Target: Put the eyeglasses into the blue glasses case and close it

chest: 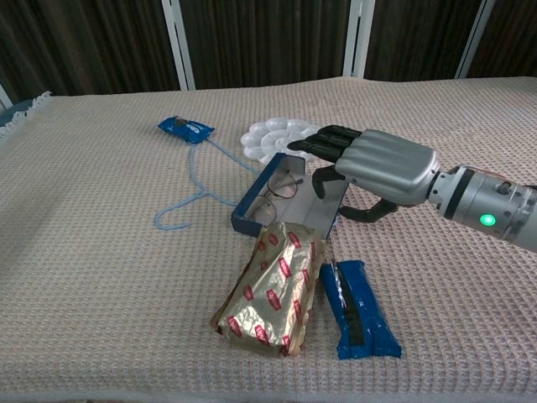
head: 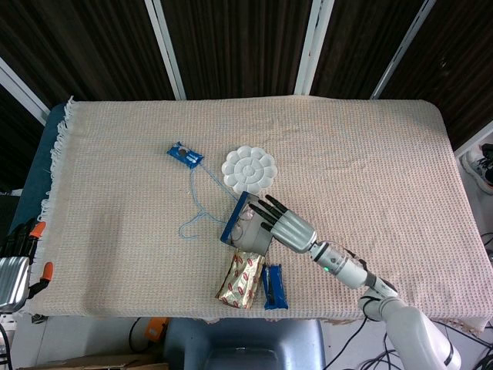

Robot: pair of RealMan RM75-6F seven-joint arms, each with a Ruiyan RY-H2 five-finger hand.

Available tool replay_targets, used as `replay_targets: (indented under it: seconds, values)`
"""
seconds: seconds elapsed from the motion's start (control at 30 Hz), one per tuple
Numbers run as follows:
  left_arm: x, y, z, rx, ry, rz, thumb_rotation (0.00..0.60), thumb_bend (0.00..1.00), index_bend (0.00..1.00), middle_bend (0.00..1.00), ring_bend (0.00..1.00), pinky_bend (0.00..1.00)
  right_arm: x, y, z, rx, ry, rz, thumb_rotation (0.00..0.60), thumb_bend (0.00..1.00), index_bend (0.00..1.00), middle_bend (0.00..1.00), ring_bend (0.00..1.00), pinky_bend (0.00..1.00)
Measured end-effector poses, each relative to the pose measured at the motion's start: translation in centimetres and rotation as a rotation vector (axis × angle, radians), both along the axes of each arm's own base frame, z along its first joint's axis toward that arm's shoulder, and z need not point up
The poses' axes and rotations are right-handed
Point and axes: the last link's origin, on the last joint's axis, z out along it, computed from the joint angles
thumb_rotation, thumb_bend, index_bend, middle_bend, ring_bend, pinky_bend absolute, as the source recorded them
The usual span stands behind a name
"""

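Note:
The blue glasses case (chest: 252, 199) lies open just in front of the white palette, its grey lid (chest: 325, 215) flat on the cloth. The eyeglasses (chest: 278, 188) rest inside it, also seen as eyeglasses (head: 248, 229) in the head view. My right hand (chest: 373, 161) reaches from the right with fingers stretched over the case and the thumb at the case's right outer edge. In the head view the right hand (head: 282, 224) covers only the right part of the case (head: 234, 218). My left hand (head: 17, 259) hangs off the table's left front corner, holding nothing.
A white paint palette (chest: 275, 139) touches the case's far end. A gold and red foil pack (chest: 273, 290) and a blue wrapper bar (chest: 359, 309) lie in front of the case. A light blue clothes hanger reaches to a blue snack packet (chest: 185, 128).

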Motion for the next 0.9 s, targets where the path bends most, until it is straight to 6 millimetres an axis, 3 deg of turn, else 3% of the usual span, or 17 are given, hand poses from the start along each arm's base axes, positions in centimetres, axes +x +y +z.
replay_targets:
  seconds: [0.9]
  values:
    - [-0.1, -0.3, 0.4, 0.002, -0.016, -0.006, 0.6, 0.43, 0.0, 0.0, 0.04, 0.17, 3.8, -2.3, -1.8, -0.02, 0.048, 0.023, 0.6, 0.55, 0.6, 0.01, 0.0, 0.0]
